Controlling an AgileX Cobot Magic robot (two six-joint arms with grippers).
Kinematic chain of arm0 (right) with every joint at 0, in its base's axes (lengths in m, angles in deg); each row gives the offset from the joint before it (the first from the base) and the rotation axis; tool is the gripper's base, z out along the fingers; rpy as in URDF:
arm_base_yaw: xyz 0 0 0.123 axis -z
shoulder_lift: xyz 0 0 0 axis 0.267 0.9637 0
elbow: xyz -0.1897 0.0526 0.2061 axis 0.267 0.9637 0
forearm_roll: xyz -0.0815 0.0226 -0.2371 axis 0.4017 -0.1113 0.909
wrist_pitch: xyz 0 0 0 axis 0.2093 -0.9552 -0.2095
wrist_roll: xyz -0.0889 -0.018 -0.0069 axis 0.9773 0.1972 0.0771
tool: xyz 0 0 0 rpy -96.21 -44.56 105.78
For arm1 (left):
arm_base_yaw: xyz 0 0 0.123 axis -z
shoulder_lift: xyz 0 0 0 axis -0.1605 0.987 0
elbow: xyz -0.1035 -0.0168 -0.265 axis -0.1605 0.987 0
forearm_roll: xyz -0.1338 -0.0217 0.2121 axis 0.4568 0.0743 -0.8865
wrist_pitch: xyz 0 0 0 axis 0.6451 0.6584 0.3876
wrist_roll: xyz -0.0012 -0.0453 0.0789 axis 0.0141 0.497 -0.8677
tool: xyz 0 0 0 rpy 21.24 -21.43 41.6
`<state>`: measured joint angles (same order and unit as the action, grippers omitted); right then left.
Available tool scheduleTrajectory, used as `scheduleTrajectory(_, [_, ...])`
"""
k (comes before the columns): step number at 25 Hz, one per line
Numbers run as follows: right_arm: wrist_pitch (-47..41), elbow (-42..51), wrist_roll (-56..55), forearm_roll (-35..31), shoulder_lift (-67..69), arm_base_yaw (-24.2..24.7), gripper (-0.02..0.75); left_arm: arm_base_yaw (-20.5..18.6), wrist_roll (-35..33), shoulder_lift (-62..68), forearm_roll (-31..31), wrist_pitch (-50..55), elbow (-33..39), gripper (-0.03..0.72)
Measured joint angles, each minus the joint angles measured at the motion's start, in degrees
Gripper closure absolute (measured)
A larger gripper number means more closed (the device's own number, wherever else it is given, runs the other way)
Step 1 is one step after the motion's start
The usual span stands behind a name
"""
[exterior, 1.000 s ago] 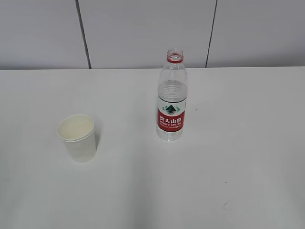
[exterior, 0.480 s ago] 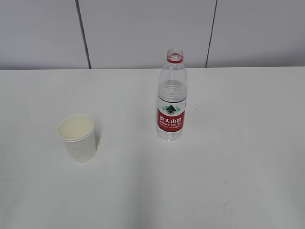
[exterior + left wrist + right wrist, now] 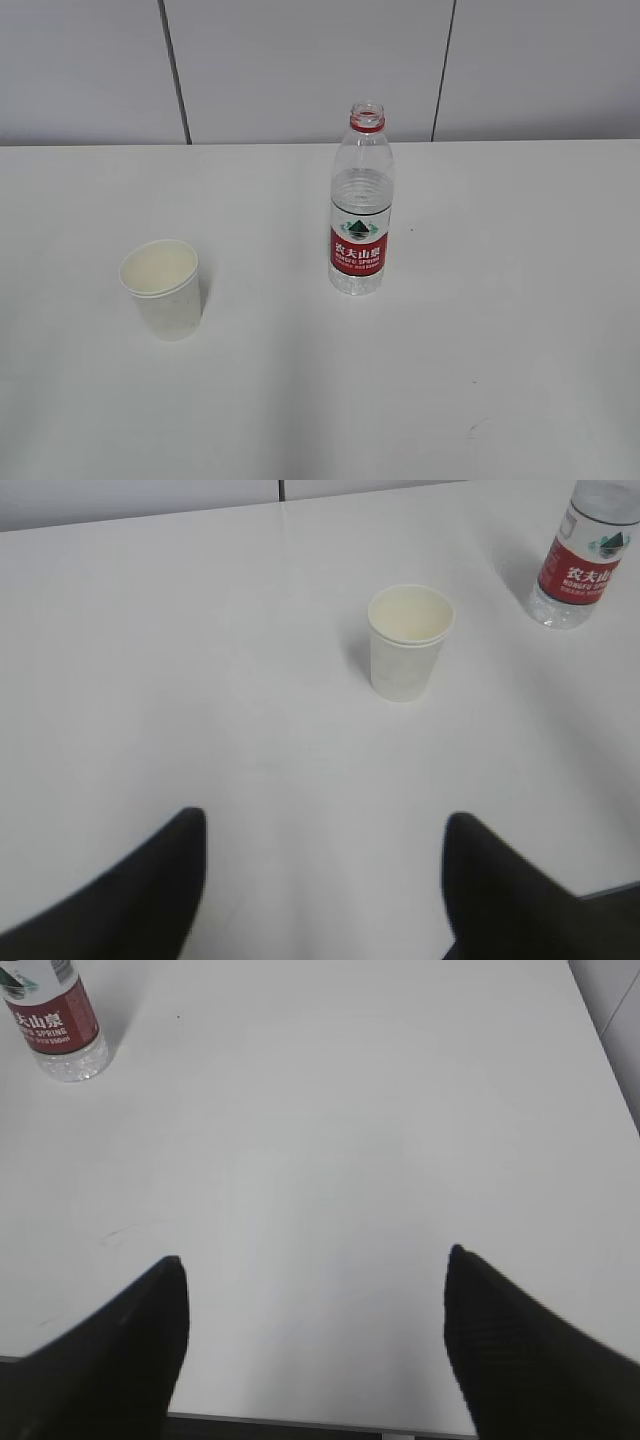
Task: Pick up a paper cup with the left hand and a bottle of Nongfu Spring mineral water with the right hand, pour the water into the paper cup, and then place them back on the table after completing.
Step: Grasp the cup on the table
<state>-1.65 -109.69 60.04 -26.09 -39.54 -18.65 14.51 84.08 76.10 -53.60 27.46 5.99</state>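
Note:
A white paper cup [image 3: 162, 288] stands upright and empty at the left of the white table [image 3: 500, 330]. It also shows in the left wrist view [image 3: 408, 642]. A clear bottle [image 3: 359, 205] with a red label and no cap stands upright at the middle, partly filled with clear water. Its lower part shows in the left wrist view [image 3: 582, 568] and the right wrist view [image 3: 55, 1022]. My left gripper [image 3: 325, 820] is open and empty, well short of the cup. My right gripper [image 3: 315, 1260] is open and empty near the table's front edge, far from the bottle. Neither arm shows in the exterior view.
A grey panelled wall [image 3: 300, 70] runs behind the table. The table's front edge [image 3: 330, 1425] lies just under my right gripper, and its right edge [image 3: 600, 1030] shows at the far right of that view. A few small dark specks [image 3: 474, 429] mark the tabletop.

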Motion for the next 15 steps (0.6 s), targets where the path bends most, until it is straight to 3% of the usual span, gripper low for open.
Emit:
scheduleTrajectory(2, [0.1, 0.0, 0.0, 0.0, 0.0, 0.0, 0.15, 0.0, 0.0, 0.0, 0.0, 0.0, 0.0, 0.143])
scheduleTrajectory(4, [0.4, -0.1, 0.0, 0.0, 0.0, 0.0, 0.15, 0.0, 0.0, 0.0, 0.0, 0.0, 0.0, 0.118])
scheduleTrajectory(11, [2.5, -0.9, 0.0, 0.0, 0.0, 0.0, 0.15, 0.0, 0.0, 0.0, -0.2, -0.4, -0.2, 0.11])
scheduleTrajectory(15, [9.0, -0.9, 0.0, 0.0, 0.6, 0.0, 0.15, 0.0, 0.0, 0.0, -0.9, -1.5, -0.6, 0.109])
